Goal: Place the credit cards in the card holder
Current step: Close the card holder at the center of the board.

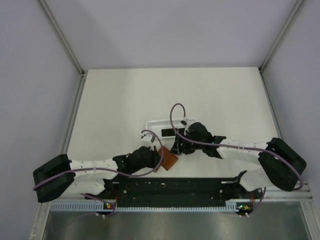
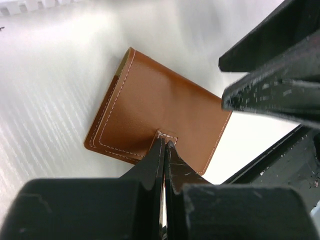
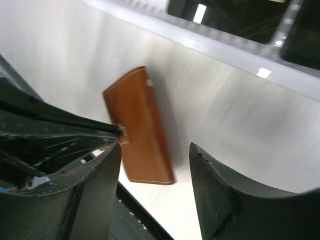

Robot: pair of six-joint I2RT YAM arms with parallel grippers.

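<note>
Left gripper clamped tight on clasp tab of card holder | holder folded closed, near front edge of table, between both arms | right gripper spread wide, empty, just above it; holder's long axis runs square to its closing line | left nearer.

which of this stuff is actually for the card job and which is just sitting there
for the job: card holder, pinched at its tab by the shut left gripper; open right gripper near it; black cards, apparently in the white slotted basket.
lying about: that basket itself; black rail at the near edge.
</note>
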